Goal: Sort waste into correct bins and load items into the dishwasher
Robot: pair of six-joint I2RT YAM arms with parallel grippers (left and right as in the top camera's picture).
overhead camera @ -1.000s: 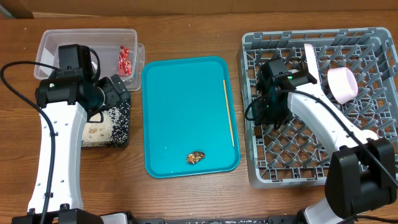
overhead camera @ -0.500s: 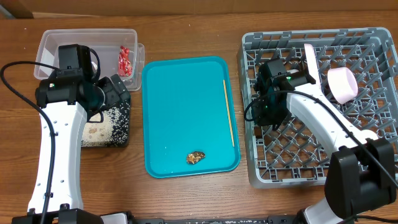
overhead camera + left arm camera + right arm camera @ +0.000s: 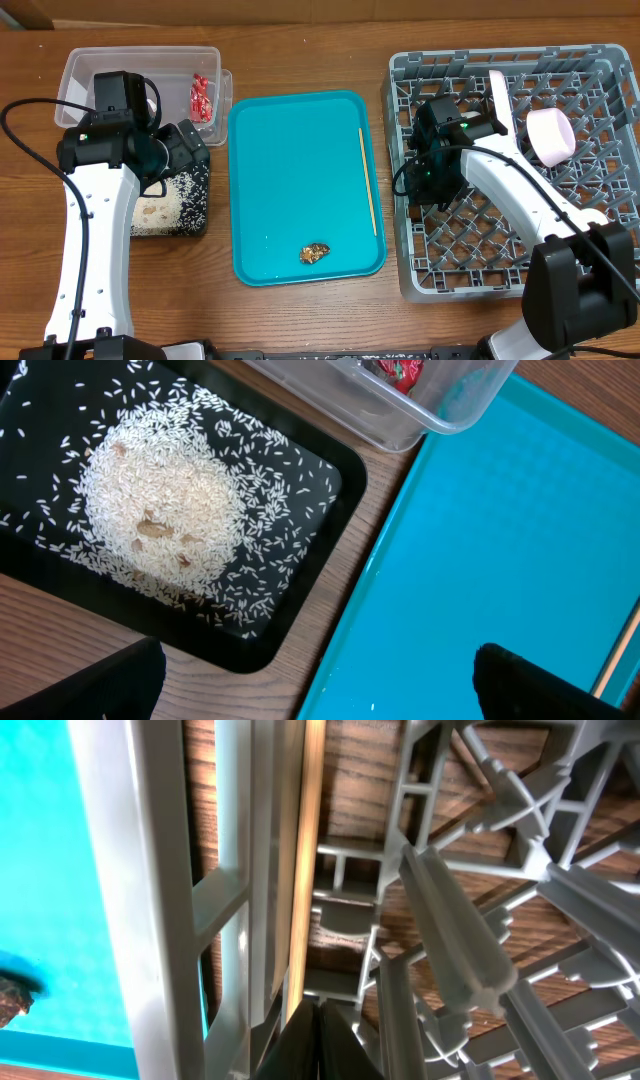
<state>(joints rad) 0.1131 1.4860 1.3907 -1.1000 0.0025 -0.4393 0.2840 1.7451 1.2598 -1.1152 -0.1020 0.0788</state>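
Note:
My left gripper (image 3: 320,695) hangs open and empty over the gap between the black tray (image 3: 310,610) of white rice (image 3: 160,510) and the teal tray. Brown bits (image 3: 150,530) lie in the rice. The clear tub (image 3: 80,75) holds the red wrapper (image 3: 200,97). My right gripper (image 3: 318,1035) is shut, low inside the grey rack (image 3: 600,250) by its left wall. One chopstick (image 3: 305,850) lies along that wall, ending beside my left finger, not between the pads. Another chopstick (image 3: 368,180) and a brown scrap (image 3: 316,252) lie on the teal tray (image 3: 290,170).
A pink cup (image 3: 550,135) and a white upright piece (image 3: 497,88) stand in the rack's far part. The rack's lattice ribs (image 3: 450,930) crowd round my right fingers. Bare wooden table (image 3: 300,320) runs along the front.
My right gripper's jaws have closed fully. Both arms stay where they were and nothing else has moved.

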